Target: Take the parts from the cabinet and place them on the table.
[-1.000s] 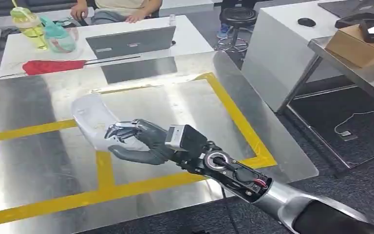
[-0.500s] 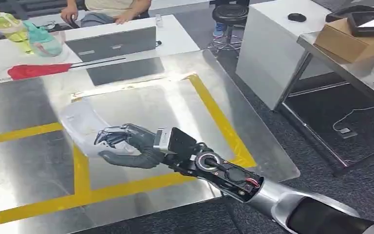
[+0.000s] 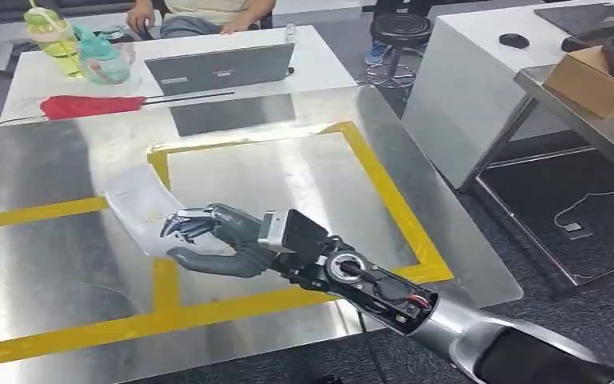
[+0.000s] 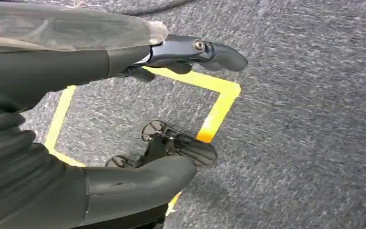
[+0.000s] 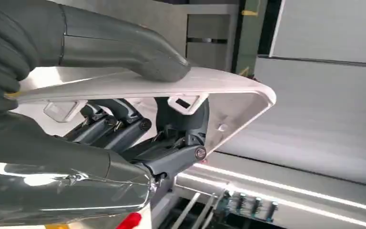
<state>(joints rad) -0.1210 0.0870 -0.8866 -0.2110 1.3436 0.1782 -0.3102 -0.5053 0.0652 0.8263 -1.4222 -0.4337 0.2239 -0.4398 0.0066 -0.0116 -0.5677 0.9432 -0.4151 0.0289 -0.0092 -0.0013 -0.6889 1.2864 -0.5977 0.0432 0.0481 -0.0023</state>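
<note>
Change: camera shifted; part (image 3: 137, 206) unmoved in my right hand (image 3: 212, 238).
Part: white, flat, curved, over tabletop (image 3: 288, 184).
Left hand (image 4: 124, 114): spread, holding nothing.

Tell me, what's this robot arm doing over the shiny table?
The robot's right hand is gripping a flat white plastic part and holding it over the steel table, across the yellow tape lines. Its left hand hangs over the grey carpet, holding nothing. A person sits at the white desk beyond.
</note>
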